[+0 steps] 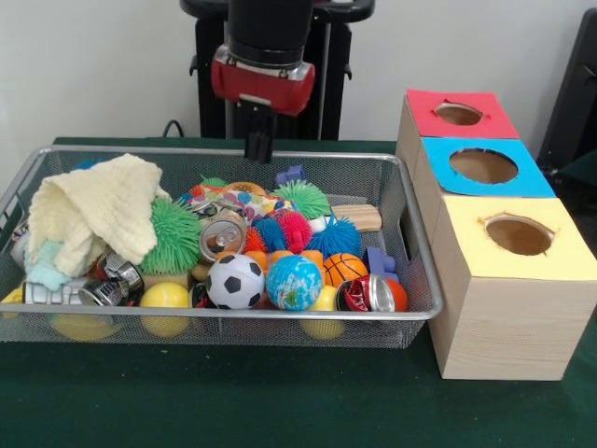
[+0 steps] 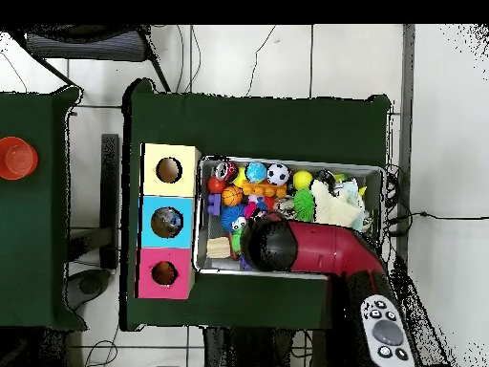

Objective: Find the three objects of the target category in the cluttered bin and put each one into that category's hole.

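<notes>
green cloth-covered desk [image 1: 280,401] | silver wire-mesh bin [image 1: 280,331] full of balls and cans | my end effector [image 1: 258,147] above its back half, empty; fingers open or closed can't be told

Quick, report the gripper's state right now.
Gripper: above the back half of the wire basket, not holding anything; open or closed cannot be told.

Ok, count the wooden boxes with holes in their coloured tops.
3, in a row beside the silver wire mesh basket: the yellow-topped box nearest the front camera, the blue-topped box in the middle, the red-topped box farthest back. None seems hidden.
</notes>
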Tool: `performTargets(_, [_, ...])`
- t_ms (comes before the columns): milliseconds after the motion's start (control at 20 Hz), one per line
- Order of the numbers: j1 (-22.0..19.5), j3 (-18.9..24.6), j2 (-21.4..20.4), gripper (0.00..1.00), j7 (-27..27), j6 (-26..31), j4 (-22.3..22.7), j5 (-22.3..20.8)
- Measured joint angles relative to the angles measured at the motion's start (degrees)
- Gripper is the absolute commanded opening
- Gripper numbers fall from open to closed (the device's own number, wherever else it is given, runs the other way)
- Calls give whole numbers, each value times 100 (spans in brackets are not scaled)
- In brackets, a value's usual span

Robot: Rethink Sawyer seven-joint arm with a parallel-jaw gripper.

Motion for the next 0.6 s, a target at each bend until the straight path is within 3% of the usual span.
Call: performTargets(600, [-321,81,226,0,0,1,-823,-2])
